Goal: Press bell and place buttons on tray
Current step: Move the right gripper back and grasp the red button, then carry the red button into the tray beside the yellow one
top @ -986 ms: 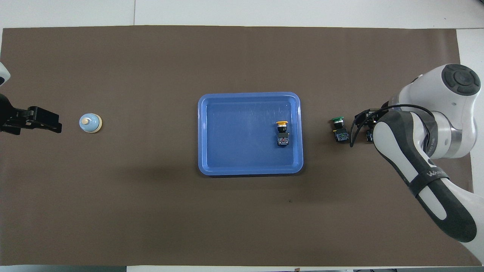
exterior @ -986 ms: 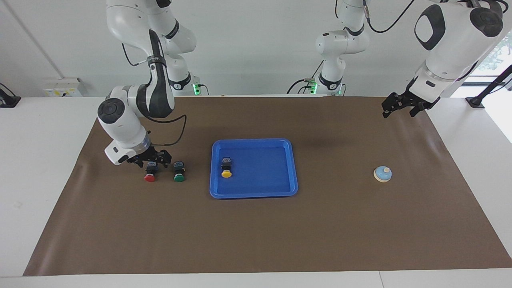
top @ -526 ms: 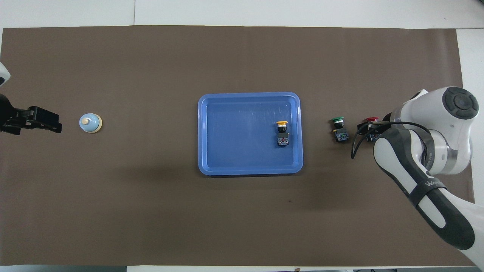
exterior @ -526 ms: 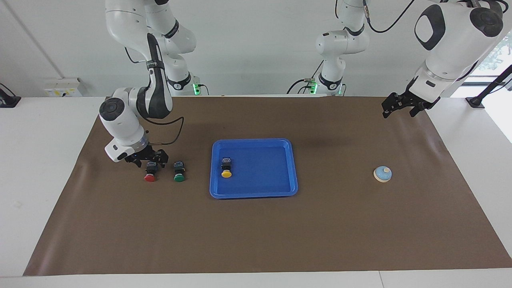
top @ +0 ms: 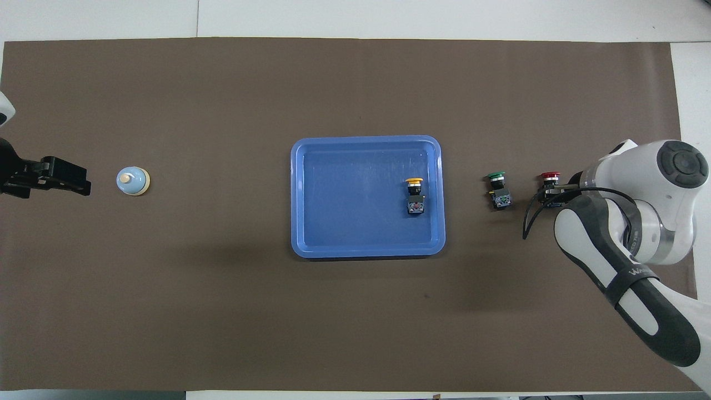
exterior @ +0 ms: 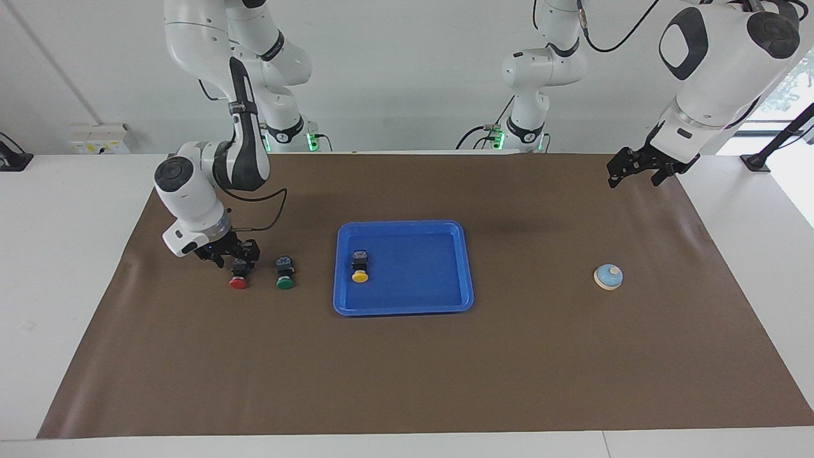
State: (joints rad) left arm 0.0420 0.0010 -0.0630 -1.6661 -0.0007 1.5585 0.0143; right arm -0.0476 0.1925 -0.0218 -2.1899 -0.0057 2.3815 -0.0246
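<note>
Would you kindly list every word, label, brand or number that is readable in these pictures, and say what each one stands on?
"WA...": pale lettering on the black band around the right arm's white forearm in the overhead view; only these first letters can be read, the rest is too small.
Small markings on the white wall box past the table's edge in the facing view: too blurred to read.
Nothing readable on the blue plastic tray, the push buttons or the bell.

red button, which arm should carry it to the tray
Right. Its gripper is down at the red button, on the mat beside the tray. The left gripper waits high at the bell's end.
</note>
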